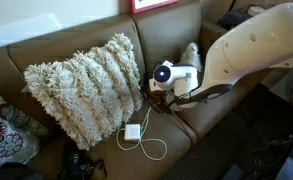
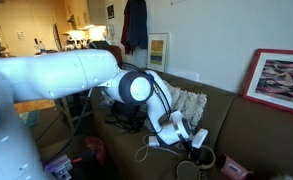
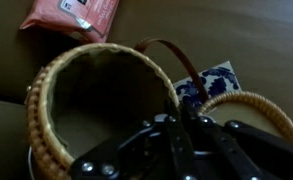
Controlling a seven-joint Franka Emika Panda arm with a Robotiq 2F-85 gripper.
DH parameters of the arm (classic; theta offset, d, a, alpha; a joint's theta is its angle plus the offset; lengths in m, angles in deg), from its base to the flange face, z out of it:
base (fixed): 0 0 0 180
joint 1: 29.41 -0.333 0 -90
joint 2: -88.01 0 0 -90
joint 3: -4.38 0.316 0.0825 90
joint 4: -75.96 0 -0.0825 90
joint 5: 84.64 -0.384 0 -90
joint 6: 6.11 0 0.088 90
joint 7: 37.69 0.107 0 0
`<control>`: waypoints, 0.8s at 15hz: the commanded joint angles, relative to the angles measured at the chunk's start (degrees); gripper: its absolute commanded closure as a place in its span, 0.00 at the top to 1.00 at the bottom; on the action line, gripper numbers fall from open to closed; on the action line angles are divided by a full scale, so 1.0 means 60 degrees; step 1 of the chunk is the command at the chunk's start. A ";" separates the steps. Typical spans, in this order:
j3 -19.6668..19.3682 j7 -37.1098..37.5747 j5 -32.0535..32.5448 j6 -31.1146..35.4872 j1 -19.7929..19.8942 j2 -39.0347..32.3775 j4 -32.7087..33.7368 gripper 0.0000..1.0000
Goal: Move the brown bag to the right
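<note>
The brown bag [image 3: 81, 95] is a round woven tan pouch with an open top, and it fills the wrist view on the brown leather couch. Its thin dark strap [image 3: 176, 60] arcs over the rim and runs down to the right of my fingertips. My gripper [image 3: 181, 125] is at the bag's near right rim, with its fingers nearly closed at the rim. In both exterior views the gripper [image 1: 166, 90] [image 2: 198, 140] is low over the couch seat, and the arm mostly hides the bag in the first.
A red-orange packet [image 3: 71, 15] lies beyond the bag. A blue-and-white patterned square [image 3: 214, 82] and a second woven ring [image 3: 248, 105] lie on the bag's right. A shaggy cream pillow [image 1: 86, 85] and a white charger with its cable [image 1: 134, 133] are on the couch.
</note>
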 commanded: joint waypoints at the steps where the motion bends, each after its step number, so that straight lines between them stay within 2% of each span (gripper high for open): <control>1: 0.0046 0.0023 0.0138 0.0050 0.0175 0.0008 0.0055 0.03; 9: 0.0007 0.0389 0.0089 0.0057 0.0185 0.0015 0.0152 0.02; 12: 0.0008 0.0725 -0.0281 -0.0113 0.0293 0.0154 0.0224 0.02</control>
